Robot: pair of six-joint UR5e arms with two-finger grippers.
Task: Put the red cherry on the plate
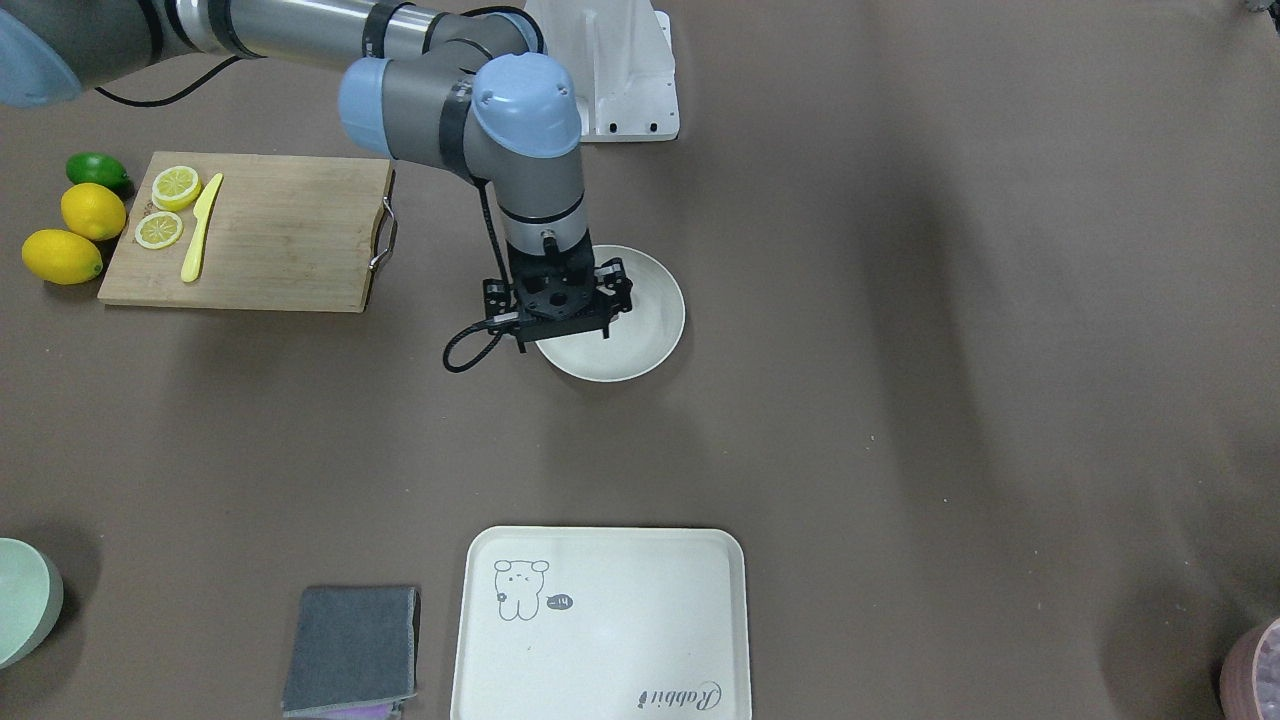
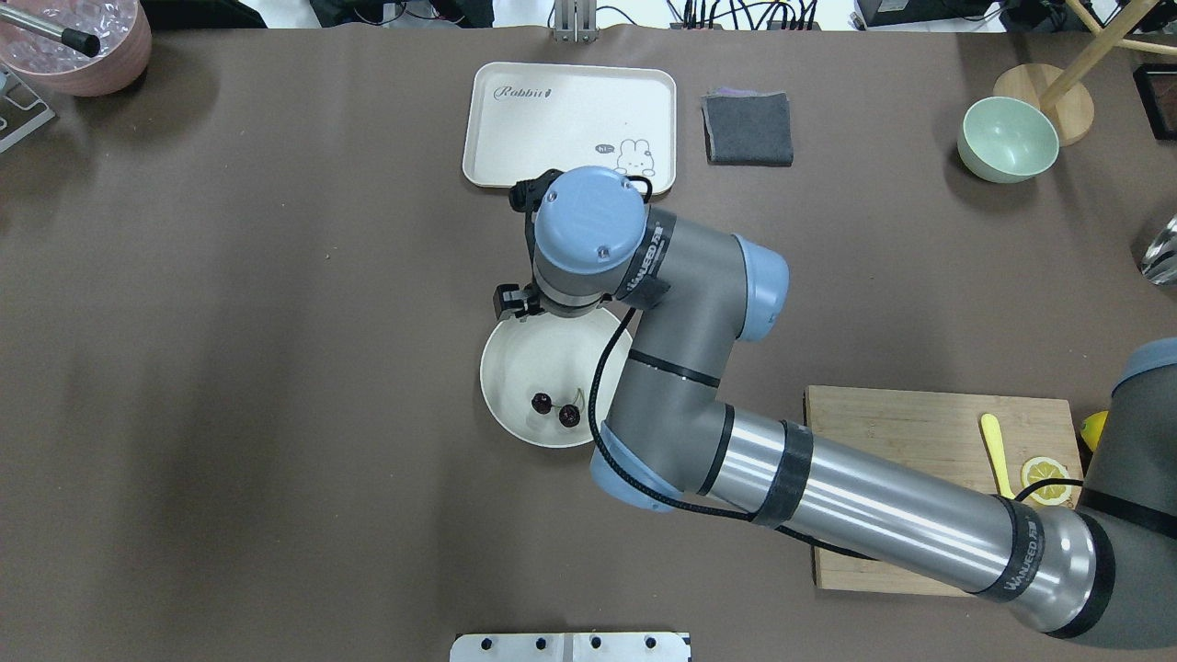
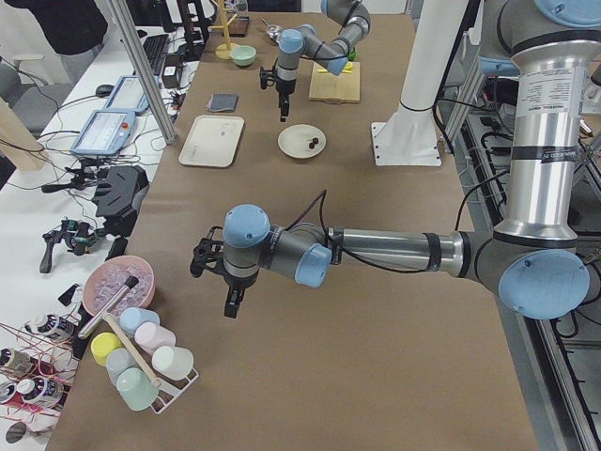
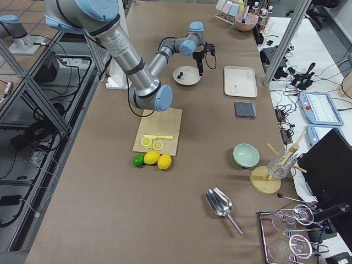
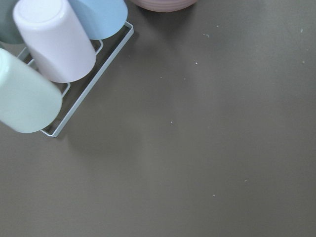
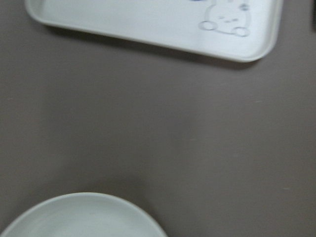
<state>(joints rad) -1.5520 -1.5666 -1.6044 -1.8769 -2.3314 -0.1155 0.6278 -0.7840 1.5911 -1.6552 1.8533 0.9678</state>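
Note:
The red cherry (image 2: pixel 555 410), two tiny dark fruits on green stems, lies in the near part of the round cream plate (image 2: pixel 515 368). It is apart from any gripper. My right gripper (image 1: pixel 563 340) hangs above the plate's (image 1: pixel 650 330) tray-side edge, open, with nothing between its fingers. In the front-facing view the right arm's wrist hides the cherry. The right wrist view shows only the plate's rim (image 6: pixel 84 197) and the tray's corner. My left gripper (image 3: pixel 231 308) hovers over bare table far from the plate, near the cup rack, and whether it is open or shut I cannot tell.
A cream tray (image 1: pixel 600 640) and a grey cloth (image 1: pixel 352 650) lie beyond the plate. A cutting board (image 1: pixel 280 240) with lemon slices and a yellow knife, whole lemons (image 1: pixel 80 225) and a lime sit on the robot's right. A green bowl (image 1: pixel 20 600) is nearby, and a cup rack (image 5: pixel 49 74) lies under the left wrist.

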